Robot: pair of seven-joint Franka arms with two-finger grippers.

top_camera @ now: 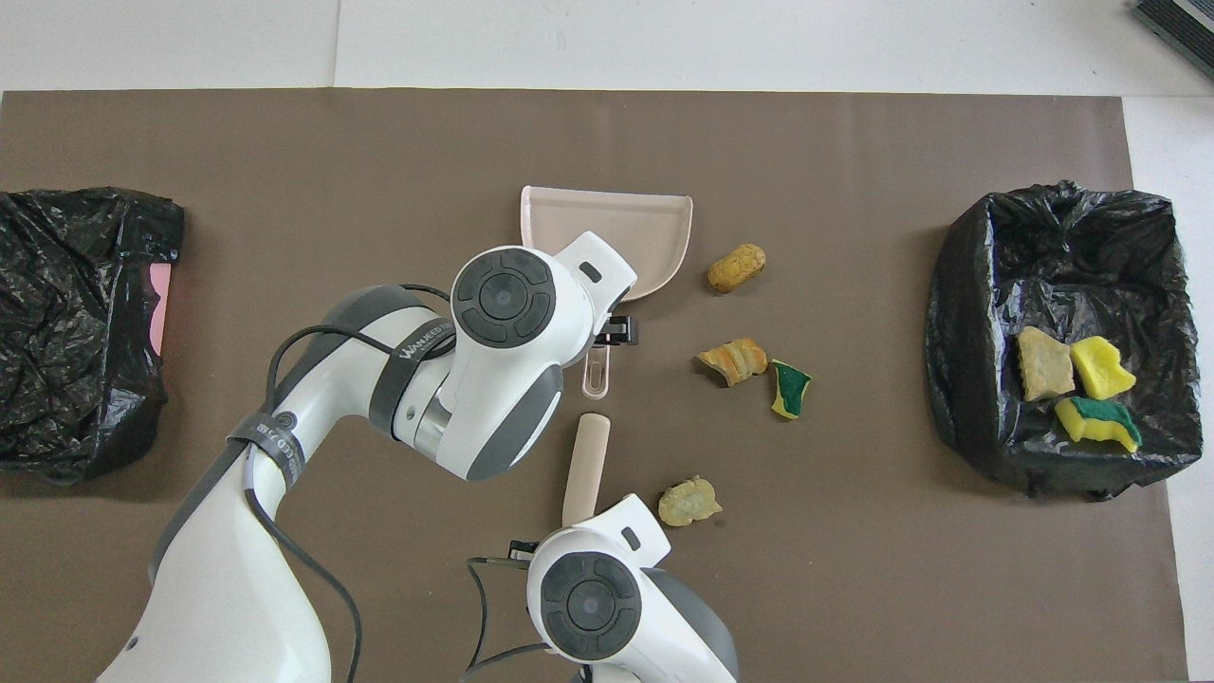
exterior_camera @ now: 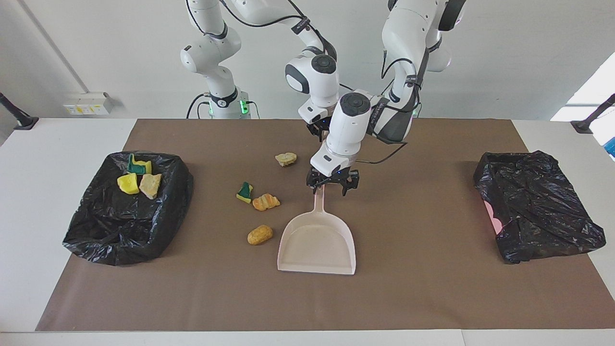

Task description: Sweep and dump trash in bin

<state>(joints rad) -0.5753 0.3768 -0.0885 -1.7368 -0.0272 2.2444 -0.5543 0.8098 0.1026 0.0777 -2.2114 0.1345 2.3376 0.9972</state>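
1. Facing view: three pieces of trash point(exterior_camera: 139, 178) lie inside the black-bagged bin point(exterior_camera: 96, 230) at the left of the frame, so part of the job looks done.
2. Four pieces wait on the brown-covered surface point(exterior_camera: 432, 288) at centre: a tan one point(exterior_camera: 286, 159) highest, a green-faced one point(exterior_camera: 245, 192), a striped orange one point(exterior_camera: 265, 202) and an orange-brown one point(exterior_camera: 260, 234) lowest.
3. The beige dustpan point(exterior_camera: 317, 245) lies empty just right of them. The left pincer point(exterior_camera: 330, 186) is at its handle top, fingers apart, not yet gripping.
4. The right pincer point(exterior_camera: 319, 132), upper centre, is mostly hidden by the left arm; its fingers are about half open, still closing.
5. A second bagged bin point(exterior_camera: 538, 206) sits at the right; nothing shows inside.
6. Overhead view: a tan stick point(top_camera: 586, 455) runs down under the right arm's wrist, so that pincer seems to be closing on it, though the contact is hidden.
7. Sweeping into the dustpan point(top_camera: 654, 213) and dumping remain.
8. Writing: white lettering on the left arm's cable strap point(top_camera: 422, 337) is not reliably readable; no brand is legible elsewhere.
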